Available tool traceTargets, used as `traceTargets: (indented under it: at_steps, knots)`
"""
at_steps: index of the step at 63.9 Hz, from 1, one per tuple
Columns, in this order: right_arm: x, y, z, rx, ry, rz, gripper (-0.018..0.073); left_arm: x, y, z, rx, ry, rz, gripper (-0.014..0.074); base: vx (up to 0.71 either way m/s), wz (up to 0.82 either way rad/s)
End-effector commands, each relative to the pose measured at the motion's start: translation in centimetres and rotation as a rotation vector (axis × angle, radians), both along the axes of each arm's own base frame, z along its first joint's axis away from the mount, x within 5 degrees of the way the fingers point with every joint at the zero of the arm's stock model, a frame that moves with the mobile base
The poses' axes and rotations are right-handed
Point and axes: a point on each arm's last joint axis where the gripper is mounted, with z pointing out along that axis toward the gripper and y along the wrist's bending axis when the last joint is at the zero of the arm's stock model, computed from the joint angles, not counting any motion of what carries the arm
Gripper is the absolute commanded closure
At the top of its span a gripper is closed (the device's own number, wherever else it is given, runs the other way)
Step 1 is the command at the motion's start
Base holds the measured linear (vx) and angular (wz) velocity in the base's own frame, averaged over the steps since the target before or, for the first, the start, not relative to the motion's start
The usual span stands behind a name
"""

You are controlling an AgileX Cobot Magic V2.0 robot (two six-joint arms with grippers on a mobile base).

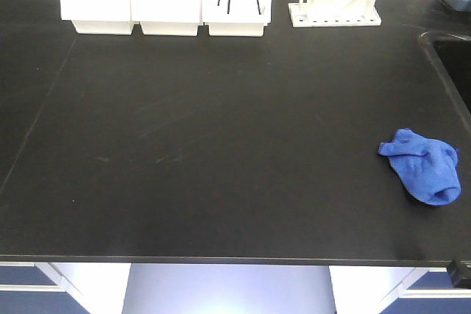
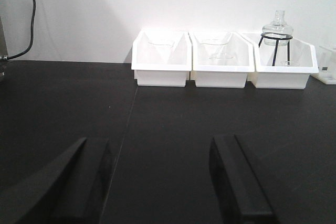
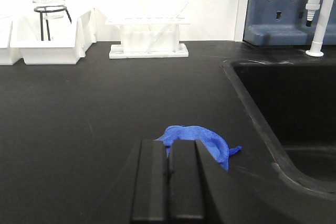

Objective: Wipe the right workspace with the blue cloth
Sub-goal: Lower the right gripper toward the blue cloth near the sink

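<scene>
The right gripper (image 3: pixel 168 150) has its fingers pressed together on nothing. The cloth (image 3: pixel 195 139) lies on the bench (image 3: pixel 79 129) just past its tips, slightly right of centre, near the sink (image 3: pixel 252 103) rim. The left gripper (image 2: pixel 157 182) gapes wide, empty, and shows no cloth, so I'd judge the right arm nearer. In the front view the cloth's long axis runs upper left to lower right, its bunched end lower right

The cloth (image 1: pixel 425 173) is royal blue with a fine knit weave, bright against the matte black worktop (image 1: pixel 221 145). The bins (image 1: pixel 165 5) and rack (image 1: pixel 335 9) are plain white, the flask (image 2: pixel 276 24) clear glass. The tap (image 3: pixel 314 52) is white with a green cap.
</scene>
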Motion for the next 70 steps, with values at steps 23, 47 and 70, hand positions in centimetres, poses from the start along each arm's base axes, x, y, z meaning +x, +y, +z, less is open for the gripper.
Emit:
traceTargets:
  at_steps: [23, 47, 70]
  knots:
    - [0.1, 0.0, 0.1, -0.008, -0.06, -0.002, 0.0567, 0.2, 0.0, -0.4, -0.007, -0.037, -0.006, 0.0074, 0.0, 0.0]
    - [0.1, 0.0, 0.1, -0.008, -0.06, -0.002, 0.0567, 0.2, 0.0, -0.4, -0.007, -0.037, -0.006, 0.0074, 0.0, 0.0]
    - [0.1, 0.1, 1.7, -0.033, -0.23, 0.006, 0.0567, 0.2, -0.1, 0.3, -0.016, -0.106, -0.01, 0.0074, 0.0, 0.0]
